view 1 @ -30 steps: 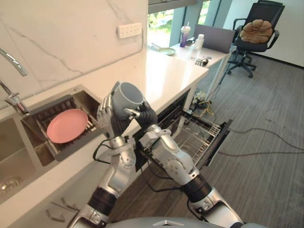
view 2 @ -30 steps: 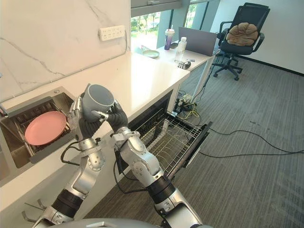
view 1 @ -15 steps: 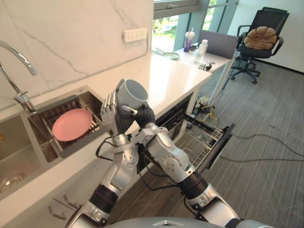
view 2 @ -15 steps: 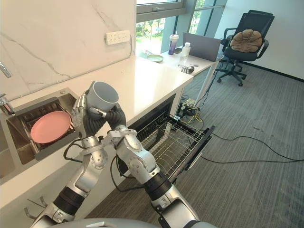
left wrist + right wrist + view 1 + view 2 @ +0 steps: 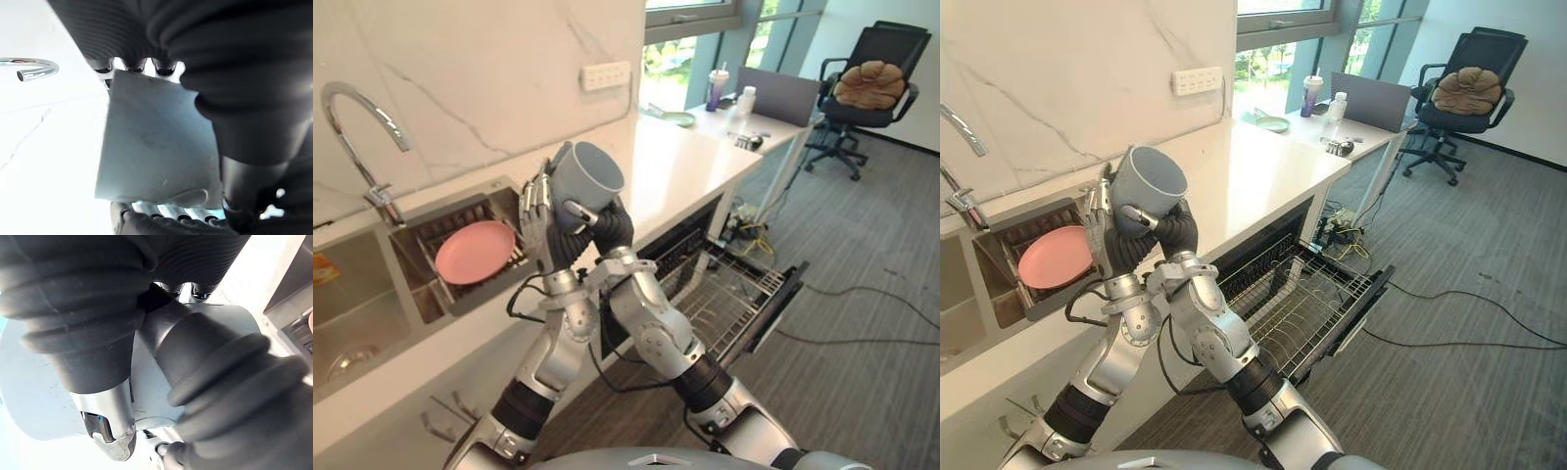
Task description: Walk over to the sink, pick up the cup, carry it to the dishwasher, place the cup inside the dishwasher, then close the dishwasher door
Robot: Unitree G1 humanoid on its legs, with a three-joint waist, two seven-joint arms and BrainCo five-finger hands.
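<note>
White surface (image 5: 675, 162) runs above the open dishwasher (image 5: 734, 294). Over the surface's front edge, the left hand (image 5: 536, 220) and right hand (image 5: 607, 227) both clasp the grey cup (image 5: 585, 181), its mouth tilted upward.

Humanoid arms, pair, silver-grey.
Left arm (image 5: 558, 343), right arm (image 5: 656, 333): segmented metal shells, black joint bands. Left hand (image 5: 536, 208), right hand (image 5: 607, 230): dark ribbed covers, silver dark-tipped fingers.

Veined white marble wall (image 5: 1058, 59) with a socket strip (image 5: 1198, 81), pale countertop (image 5: 1244, 171) below, grey striped carpet floor (image 5: 1469, 392), black office chair (image 5: 1503, 54) beside a desk (image 5: 1381, 135), daylight through a bright window (image 5: 1263, 64) behind
</note>
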